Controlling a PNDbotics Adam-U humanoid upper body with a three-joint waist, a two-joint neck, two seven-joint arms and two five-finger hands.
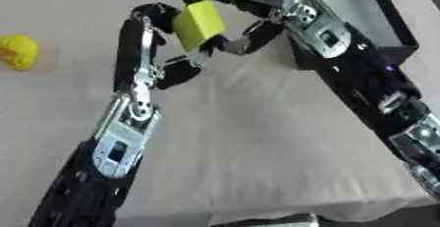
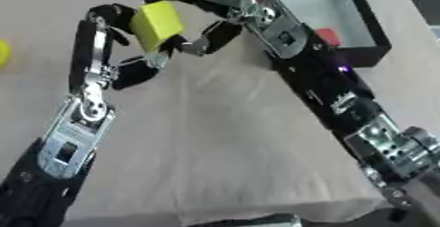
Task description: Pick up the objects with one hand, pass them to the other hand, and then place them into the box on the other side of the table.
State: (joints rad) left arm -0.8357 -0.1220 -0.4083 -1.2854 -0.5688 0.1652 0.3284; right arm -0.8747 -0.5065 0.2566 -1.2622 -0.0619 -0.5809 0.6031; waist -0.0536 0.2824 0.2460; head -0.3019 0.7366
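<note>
Mid-table, toward the far edge: a yellow-green rectangular block (image 1: 199,23) is held up above the beige cloth-covered table (image 1: 258,142), tilted, between both hands. The left hand (image 1: 148,49) reaches in from the near-left corner; its fingers curl round the block's left side, with the thumb below near its lower edge. The right hand (image 1: 249,17) comes in from the right edge; its fingers arch over the block's top and its thumb closes in under the lower right corner. Both hands touch the block; cannot tell which one bears it.

Far-right corner: an open box with black walls and a pale floor (image 2: 365,14). A small red object (image 2: 327,36) lies inside, against the near wall.

Left edge: a lumpy yellow object (image 1: 17,50) sits on the cloth, well apart from the hands.
</note>
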